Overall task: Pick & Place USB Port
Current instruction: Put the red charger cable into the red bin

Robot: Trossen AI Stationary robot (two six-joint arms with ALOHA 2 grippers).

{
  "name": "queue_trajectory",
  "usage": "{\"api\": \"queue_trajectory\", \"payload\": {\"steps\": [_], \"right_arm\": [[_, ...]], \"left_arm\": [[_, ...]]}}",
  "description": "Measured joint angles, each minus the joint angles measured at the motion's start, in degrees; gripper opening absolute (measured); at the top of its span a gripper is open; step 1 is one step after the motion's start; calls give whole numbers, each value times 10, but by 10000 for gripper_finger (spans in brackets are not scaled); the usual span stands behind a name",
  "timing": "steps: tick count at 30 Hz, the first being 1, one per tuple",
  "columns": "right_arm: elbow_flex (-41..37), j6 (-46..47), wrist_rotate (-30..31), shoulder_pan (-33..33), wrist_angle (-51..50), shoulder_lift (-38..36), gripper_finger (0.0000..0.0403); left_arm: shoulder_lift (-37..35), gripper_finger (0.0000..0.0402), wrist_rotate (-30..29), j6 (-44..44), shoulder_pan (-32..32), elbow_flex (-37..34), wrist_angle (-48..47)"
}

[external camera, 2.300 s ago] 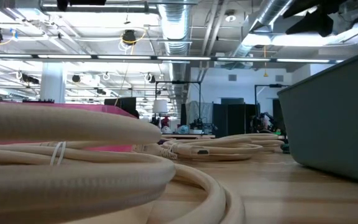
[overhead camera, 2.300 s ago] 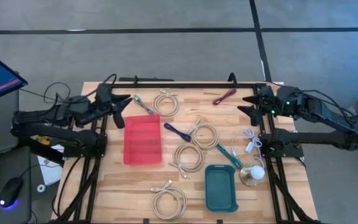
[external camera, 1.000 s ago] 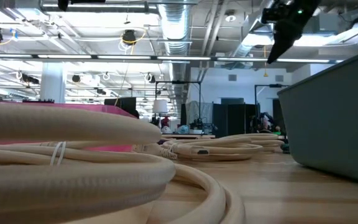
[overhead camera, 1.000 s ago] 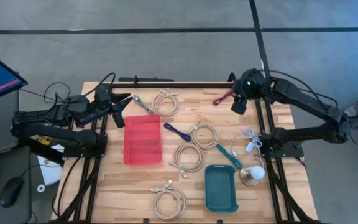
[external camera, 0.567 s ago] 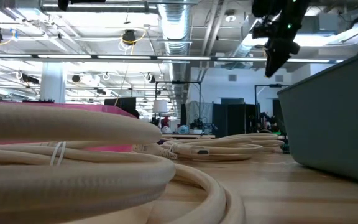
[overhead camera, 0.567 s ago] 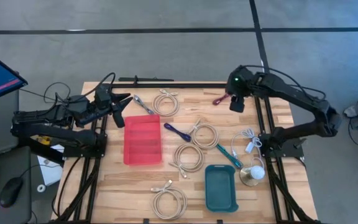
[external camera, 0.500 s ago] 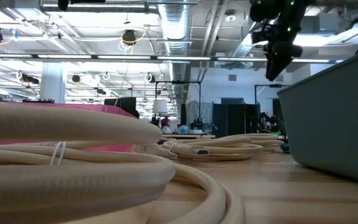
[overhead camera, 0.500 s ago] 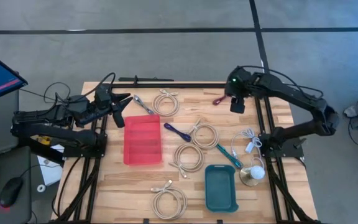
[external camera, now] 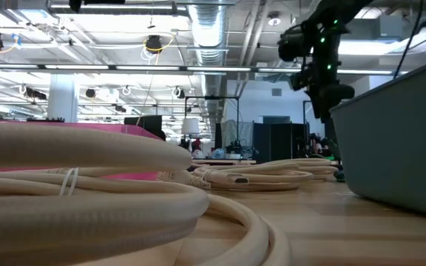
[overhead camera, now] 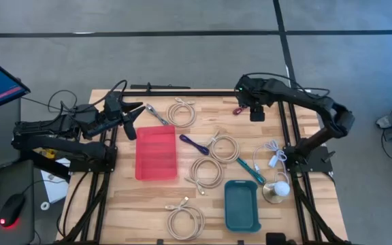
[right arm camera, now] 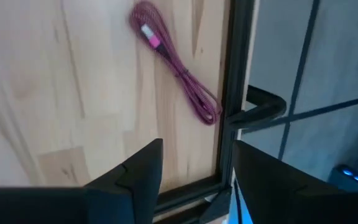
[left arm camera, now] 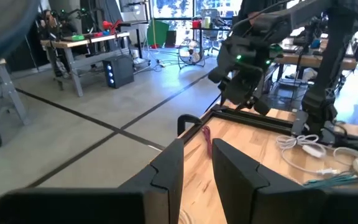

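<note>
The maroon braided USB cable (right arm camera: 174,67) lies bundled flat on the wood near the table's far edge, and a small part of it (overhead camera: 238,109) shows beside my right gripper. My right gripper (right arm camera: 197,171) hovers above it, open and pointing down, touching nothing; in the high view it (overhead camera: 252,110) sits near the far-right corner, and it (external camera: 322,92) shows high up in the low view. My left gripper (overhead camera: 131,120) waits open at the far-left part of the table, beside the red tray (overhead camera: 156,153).
Several cream coiled cables (overhead camera: 206,171) lie mid-table, with a purple cable (overhead camera: 194,144), a teal cable (overhead camera: 250,170) and a white cable (overhead camera: 271,153). A teal tray (overhead camera: 242,204) sits near the near edge. The black frame rail (right arm camera: 232,93) runs just beside the maroon cable.
My right arm has swung toward the table's left along the far edge and come down lower, ending over the maroon cable. The left arm and all the cables have kept still.
</note>
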Motion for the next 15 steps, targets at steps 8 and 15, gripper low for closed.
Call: {"api": "queue_trajectory", "payload": {"steps": [8, 15], "right_arm": [[0, -6, 5, 1, 25, 68, 182], [0, -16, 5, 11, 90, 118, 202]], "left_arm": [[0, 85, -18, 2, 0, 0, 0], [0, 85, -18, 2, 0, 0, 0]]}}
